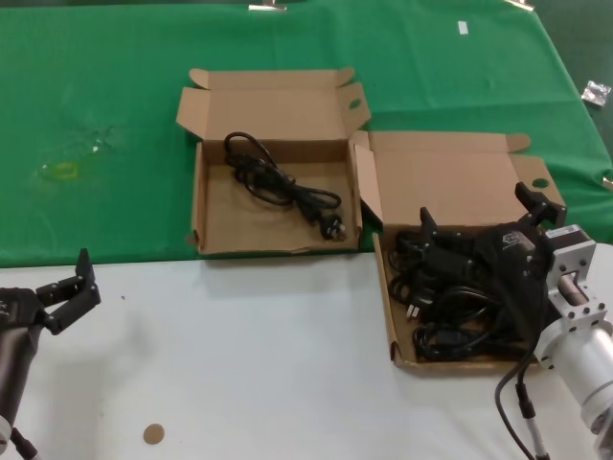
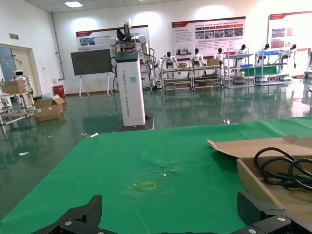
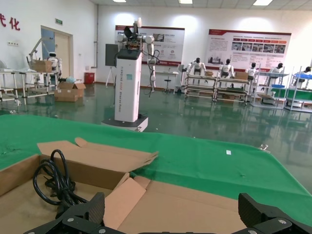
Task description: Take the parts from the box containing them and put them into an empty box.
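Right pincer (image 1: 484,222) at lower right of the head frame, fingers spread wide open, hovering over the pile of black cables (image 1: 450,311) in the right-hand box (image 1: 387,287); whether it touches the cables cannot be told. One dark fingertip (image 1: 426,222) above the pile's upper left, the other (image 1: 534,199) near the box's right side. Box with its lid (image 1: 450,182) hinged back toward the upper part of the frame, one side flap (image 1: 367,182) folded inward, the other flap (image 1: 539,177) with a round hole.

Just beside it to the left, touching or nearly so at the corner, the second box (image 1: 204,206), centre of the frame, lid flaps splayed outward, round hole in the right flap (image 1: 355,101). Inside, a single black cable (image 1: 278,182) lying loosely from upper left toward lower right, plug at the lower right end.

Right-hand box straddling the edge between the green cloth (image 1: 105,144) across the upper frame and the white desk (image 1: 249,364) below.

Left pincer (image 1: 77,292) at far lower left, well apart from both boxes, fingers open, holding nothing, above the white desk. Small brown disc (image 1: 152,434) on the desk near the bottom edge.
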### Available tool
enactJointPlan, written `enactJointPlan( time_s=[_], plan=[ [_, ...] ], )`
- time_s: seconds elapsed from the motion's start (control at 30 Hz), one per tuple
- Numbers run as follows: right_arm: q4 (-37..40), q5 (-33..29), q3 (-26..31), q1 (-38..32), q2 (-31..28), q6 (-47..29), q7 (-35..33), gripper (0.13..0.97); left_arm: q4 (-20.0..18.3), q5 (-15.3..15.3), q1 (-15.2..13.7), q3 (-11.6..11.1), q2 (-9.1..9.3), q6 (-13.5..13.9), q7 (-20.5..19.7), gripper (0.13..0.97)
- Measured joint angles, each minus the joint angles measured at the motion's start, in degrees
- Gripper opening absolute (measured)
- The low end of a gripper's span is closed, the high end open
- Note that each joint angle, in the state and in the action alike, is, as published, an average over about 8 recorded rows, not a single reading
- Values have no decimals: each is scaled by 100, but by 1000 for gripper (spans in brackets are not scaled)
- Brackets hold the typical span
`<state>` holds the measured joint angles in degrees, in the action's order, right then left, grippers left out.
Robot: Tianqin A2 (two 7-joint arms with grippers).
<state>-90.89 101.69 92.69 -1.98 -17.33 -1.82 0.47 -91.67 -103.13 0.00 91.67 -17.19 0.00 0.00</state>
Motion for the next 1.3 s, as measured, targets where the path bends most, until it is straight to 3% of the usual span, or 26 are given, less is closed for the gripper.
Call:
enactJointPlan(
  time_s=[1.3],
  plan=[
    [0, 0, 0, 0, 0, 0, 0, 966, 0, 0, 0, 0, 0, 0, 0, 966]
  ],
)
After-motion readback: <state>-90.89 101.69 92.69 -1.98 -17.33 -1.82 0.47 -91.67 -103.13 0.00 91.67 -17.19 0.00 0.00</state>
